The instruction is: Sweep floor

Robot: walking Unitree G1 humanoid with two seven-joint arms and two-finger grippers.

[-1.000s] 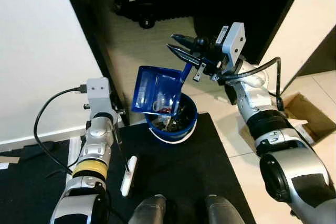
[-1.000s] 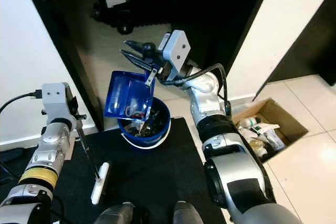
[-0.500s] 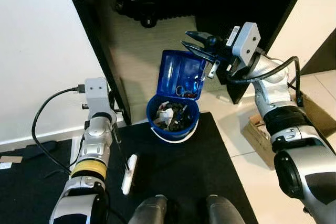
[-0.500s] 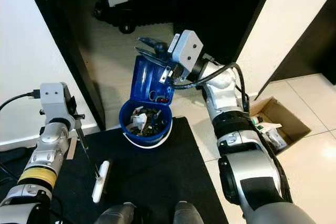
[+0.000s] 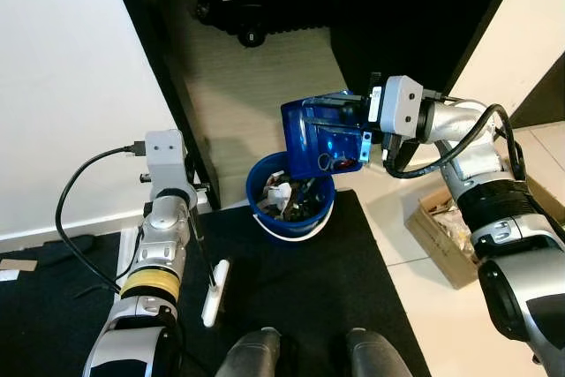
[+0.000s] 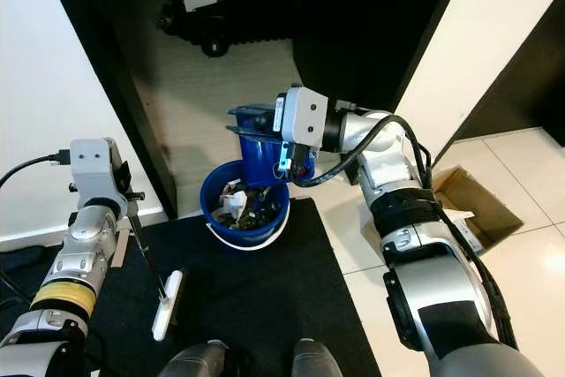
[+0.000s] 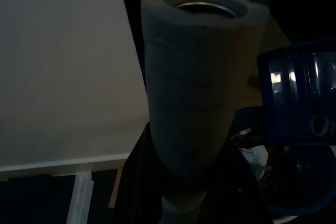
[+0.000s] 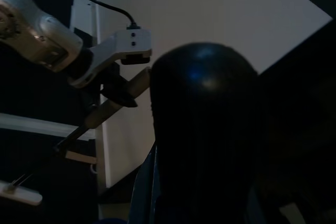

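Blue plastic up front: in the left eye view the dustpan (image 5: 322, 139) hangs tipped above the bucket (image 5: 291, 218), at about 1 o'clock from it, with bits of litter still clinging inside. The right gripper (image 5: 364, 123) has the dustpan's handle clamped between its fingers. The bucket sits at the far edge of the black mat (image 5: 300, 289), full of scraps. At 9 o'clock from the bucket, the left gripper (image 5: 196, 205) is closed around the thin broom stick (image 5: 205, 258), whose white head (image 5: 215, 293) rests on the mat. A cardboard box (image 5: 441, 236) lies on the tiles at 3 o'clock.

Right eye view: same scene, dustpan (image 6: 262, 143) over the bucket (image 6: 244, 209), box (image 6: 463, 196) off to the right.

Left wrist view: dim, a grey foam-wrapped handle (image 7: 191, 77) fills the middle, the dustpan (image 7: 302, 98) at its 3 o'clock.

Right wrist view: very dark, a black rounded handle (image 8: 205, 129) close up; beyond it the left arm (image 8: 68, 51) grips the stick (image 8: 100, 114).
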